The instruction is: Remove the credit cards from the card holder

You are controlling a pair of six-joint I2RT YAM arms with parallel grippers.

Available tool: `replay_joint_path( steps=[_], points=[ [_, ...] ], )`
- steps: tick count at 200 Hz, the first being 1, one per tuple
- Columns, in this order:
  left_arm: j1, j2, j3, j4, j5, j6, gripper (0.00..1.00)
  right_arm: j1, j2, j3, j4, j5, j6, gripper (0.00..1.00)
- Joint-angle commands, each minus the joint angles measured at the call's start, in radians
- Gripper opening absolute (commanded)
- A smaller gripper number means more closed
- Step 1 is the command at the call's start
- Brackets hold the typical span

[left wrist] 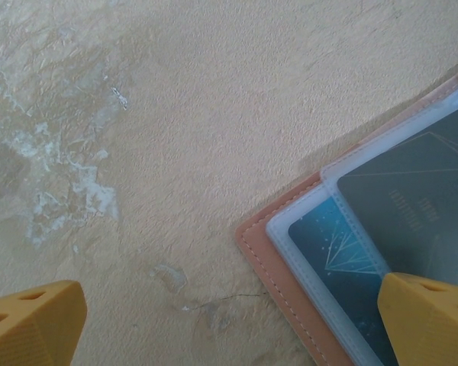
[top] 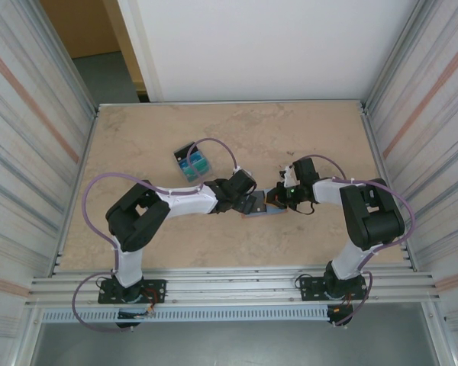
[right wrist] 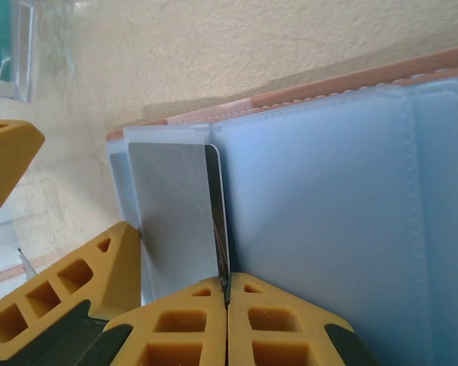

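Pinching a grey card in my clamped-shut right gripper, I judge this is the pull-out step; next comes a straight draw toward 3 o'clock across the card's long axis, which runs 12 to 6 in the right wrist view. The holder lies open at table centre, lengthwise 9 to 3, with my left gripper spread wide over its corner.

Beige mottled table, whitish worn patch (near left edge of wrist view). Small clear box left of centre. Striped walls both sides, white panel behind.
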Motion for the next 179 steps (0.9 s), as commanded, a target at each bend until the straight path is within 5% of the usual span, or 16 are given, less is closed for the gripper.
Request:
replay_joint_path(
  steps=[1, 179],
  points=[
    [0.009, 0.03, -0.003, -0.054, -0.03, 0.023, 0.99, -0.009, -0.027, -0.018, -0.042, 0.035, -0.032, 0.07],
    [0.01, 0.026, -0.001, -0.056, -0.027, 0.027, 0.99, -0.04, -0.016, -0.056, 0.087, -0.085, 0.014, 0.13]
  ],
)
